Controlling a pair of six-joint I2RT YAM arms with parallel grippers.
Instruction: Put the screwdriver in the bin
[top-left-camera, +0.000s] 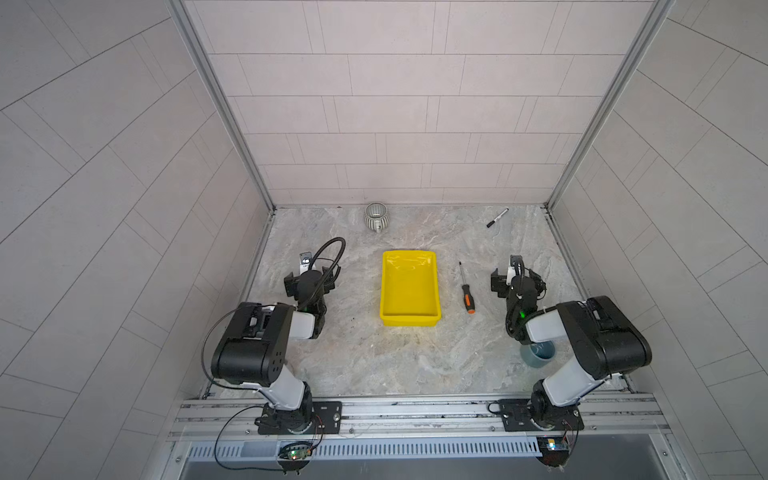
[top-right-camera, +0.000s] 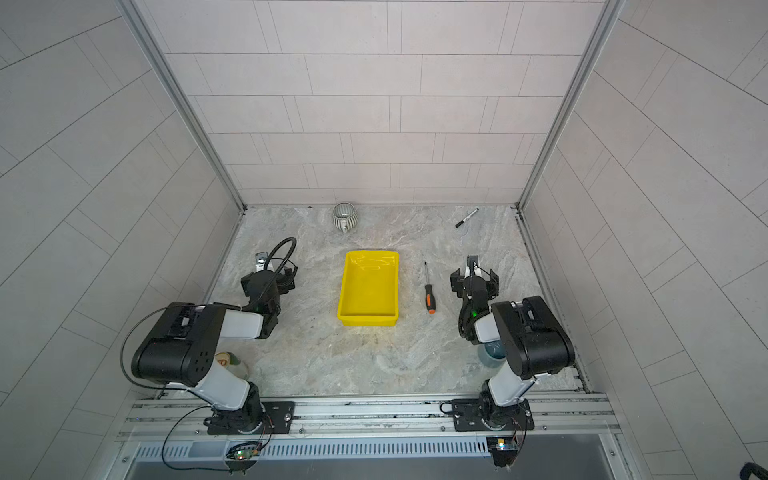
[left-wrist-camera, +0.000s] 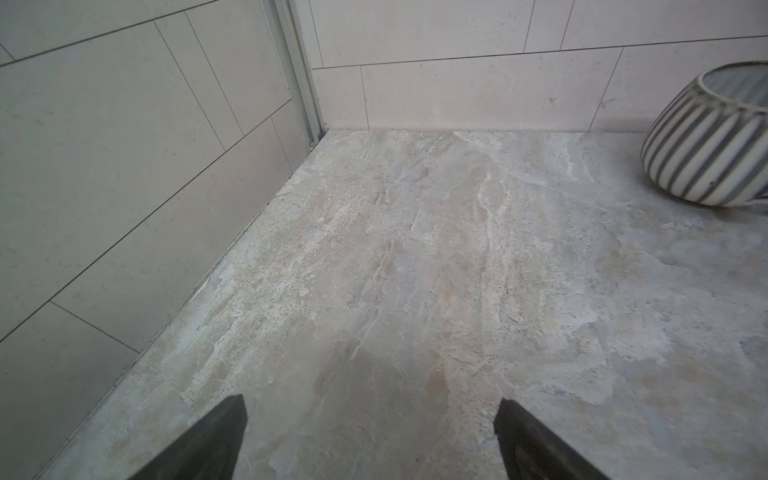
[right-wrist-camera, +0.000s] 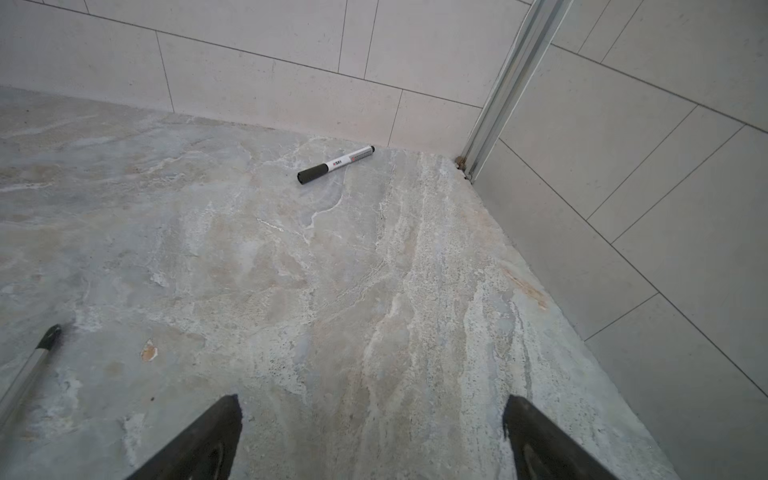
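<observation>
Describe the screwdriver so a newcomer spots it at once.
Find the yellow bin on the marble table. The screwdriver lies just right of it. Its orange and black handle sets it apart from the white marker by the back wall.

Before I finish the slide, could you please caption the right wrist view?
Open right gripper above the tabletop, marker pen by the corner, screwdriver alongside.

You get two top views from high up front, tilted steeply down toward the pale tiled back wall (top-left-camera: 407, 104); both cover the whole grey marbled stone tabletop (top-left-camera: 415, 365). Left wrist camera sits low behind the left gripper (left-wrist-camera: 370, 415), close to the surface, facing forward; round grey-striped ceramic mug (left-wrist-camera: 706, 137) ahead-right of it shows in both top views too. Right wrist camera, same behind the right gripper (right-wrist-camera: 372, 415): black-and-white plastic marker pen (right-wrist-camera: 336, 164) ahead, likewise shared.
</observation>
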